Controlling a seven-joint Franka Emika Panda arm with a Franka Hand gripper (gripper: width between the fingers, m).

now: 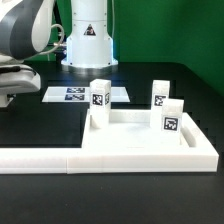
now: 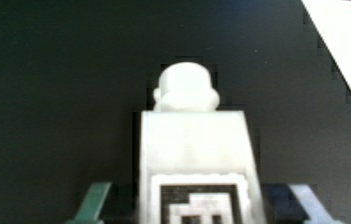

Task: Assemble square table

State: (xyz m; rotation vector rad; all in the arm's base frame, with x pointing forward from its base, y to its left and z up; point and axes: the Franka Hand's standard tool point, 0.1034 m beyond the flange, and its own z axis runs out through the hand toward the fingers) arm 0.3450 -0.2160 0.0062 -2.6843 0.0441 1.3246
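As the leg (image 2: 193, 140) sits between the gripper (image 2: 198, 205) fingers (image 2: 97, 203), grip cannot be told | leg over black tabletop (image 2: 47, 90); three legs (image 1: 160, 95) stand at four o'clock of marker board (image 1: 70, 95) | likely light, stiff, slick plastic | pinch flat sides below peg (image 2: 186, 85)

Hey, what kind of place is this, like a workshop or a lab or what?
Most likely a robotics lab bench. A robot arm hangs over a black table, white furniture parts carry black-and-white tracking tags, and a flat marker board lies fixed on the surface, against a green backdrop.
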